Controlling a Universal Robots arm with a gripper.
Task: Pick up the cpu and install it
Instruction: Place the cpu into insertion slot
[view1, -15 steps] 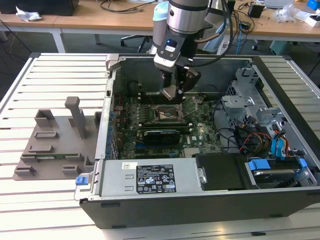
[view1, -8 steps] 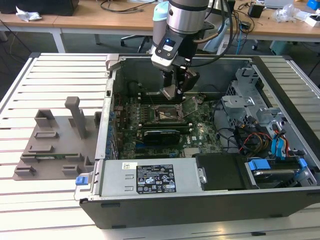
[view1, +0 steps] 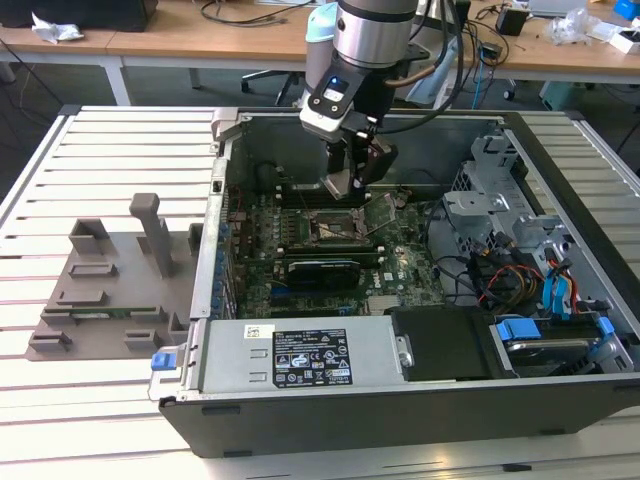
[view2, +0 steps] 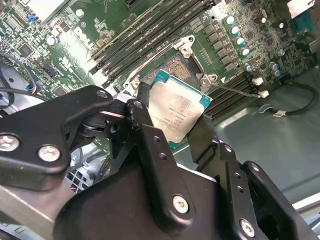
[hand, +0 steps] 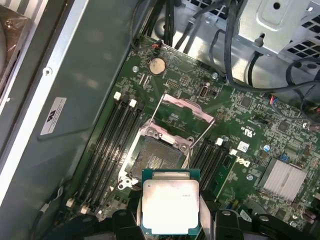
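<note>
cpu picked up, not yet installed
The gripper pinched it by opposite edges between its jaws, close above the empty socket, whose latch frame stood open; seating was not yet done.

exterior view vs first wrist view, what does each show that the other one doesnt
The exterior view adds the whole open computer case, its labelled power supply and a grey fixture on the slatted table. The first wrist view adds the contact grid inside the open socket and a coin battery. Both share the gripper holding the cpu over the motherboard.
</note>
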